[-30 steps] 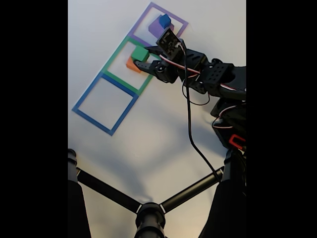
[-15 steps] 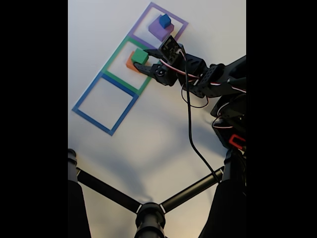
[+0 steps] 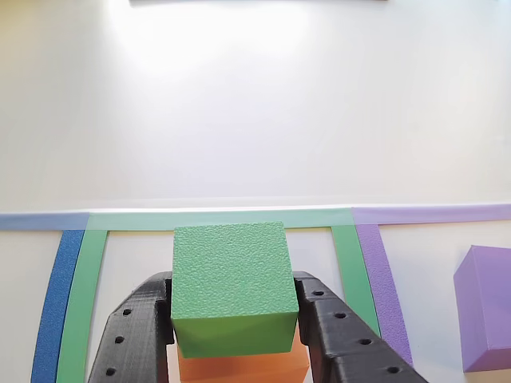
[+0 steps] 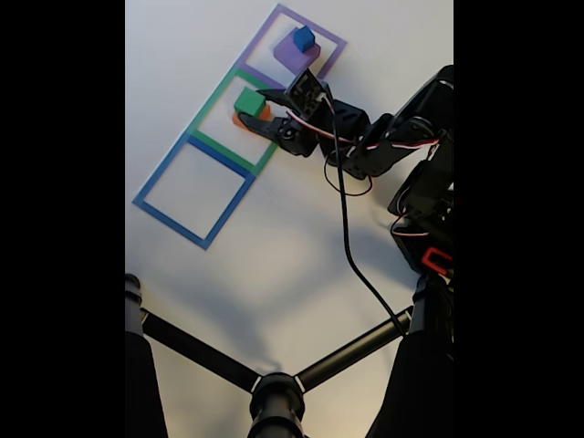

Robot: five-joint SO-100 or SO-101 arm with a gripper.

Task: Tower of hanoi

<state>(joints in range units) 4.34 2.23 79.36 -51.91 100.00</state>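
claw (image 3: 235,335) gripping one green cube (image 3: 231,287), orange cube (image 3: 243,365) beneath it, not gripped

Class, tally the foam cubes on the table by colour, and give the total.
Green foam cube: 1
Orange foam cube: 1
Purple foam cube: 1
Blue foam cube: 1
Total: 4

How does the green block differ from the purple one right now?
The green block sits between the gripper fingers, on top of an orange block; the purple block stands free on the table. The green block is inside the green square, the purple block inside the purple square. In the fixed view the purple block carries a small blue block; the green one carries nothing. Both are foam-like cubes.
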